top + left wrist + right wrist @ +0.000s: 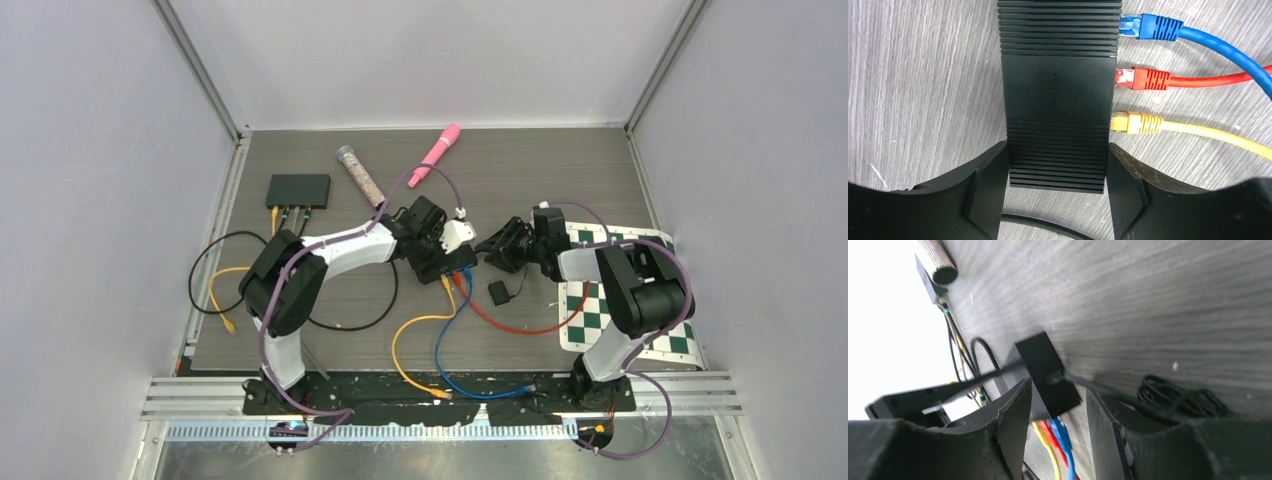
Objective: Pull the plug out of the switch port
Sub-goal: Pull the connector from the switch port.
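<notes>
A black switch (1058,95) lies mid-table (447,266). In the left wrist view a blue plug (1153,26), a red plug (1145,79) and a yellow plug (1140,122) sit in ports on its right side. My left gripper (1058,185) is shut on the switch's near end, one finger pressed on each side. My right gripper (1058,425) is open, just short of the switch's other end (1043,375). There a black power plug (1055,377) sits in its socket, in line with the gap between the fingers. In the top view the right gripper (500,250) is right of the switch.
A second black switch (298,188) with cables sits at the back left. A clear tube (361,176) and a pink pen (435,155) lie behind. A small black adapter (498,292) and a chessboard mat (620,300) are on the right. Cables trail toward the front edge.
</notes>
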Robot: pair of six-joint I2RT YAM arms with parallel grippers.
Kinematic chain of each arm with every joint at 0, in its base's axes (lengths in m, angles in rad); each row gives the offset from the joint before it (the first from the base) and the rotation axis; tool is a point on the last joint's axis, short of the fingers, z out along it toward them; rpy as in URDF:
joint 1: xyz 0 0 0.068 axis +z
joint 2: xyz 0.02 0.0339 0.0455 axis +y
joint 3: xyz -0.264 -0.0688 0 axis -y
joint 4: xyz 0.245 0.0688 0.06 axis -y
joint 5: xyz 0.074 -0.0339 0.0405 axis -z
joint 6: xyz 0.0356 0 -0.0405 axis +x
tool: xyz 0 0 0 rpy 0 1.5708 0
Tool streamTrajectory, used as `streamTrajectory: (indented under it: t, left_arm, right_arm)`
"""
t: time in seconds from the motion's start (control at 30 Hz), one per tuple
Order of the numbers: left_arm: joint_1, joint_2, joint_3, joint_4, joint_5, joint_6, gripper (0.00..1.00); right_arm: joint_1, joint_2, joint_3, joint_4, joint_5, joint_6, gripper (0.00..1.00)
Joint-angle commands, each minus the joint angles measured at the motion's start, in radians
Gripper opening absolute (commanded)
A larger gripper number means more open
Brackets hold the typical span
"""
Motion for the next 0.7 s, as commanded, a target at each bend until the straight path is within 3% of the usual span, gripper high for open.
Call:
streamTrajectory:
  t: [0.0,0.2,0.4,0.53,0.67]
  left_arm:
    - [-0.026,0.005,-0.101,-0.003,0.063,-0.103,0.55]
    - [-0.027,-0.007,-0.122,0.027,0.06,-0.116,0.55]
    - [-0.026,-0.008,-0.131,0.039,0.071,-0.116,0.55]
    - [-0.026,0.009,-0.118,0.039,0.081,-0.113,0.56]
    - [-0.026,-0.001,-0.121,0.042,0.097,-0.113,0.56]
  right_arm:
    - [0.007,0.06,-0.013,0.185,0.098,0.153,0.51]
    - [0.037,0.107,-0.003,0.258,0.122,0.205,0.39]
    - [0.092,0.046,-0.035,0.229,0.191,0.204,0.36]
    - [0.093,0.067,-0.016,0.231,0.163,0.187,0.22]
    - [0.096,0.063,-0.025,0.232,0.162,0.161,0.16]
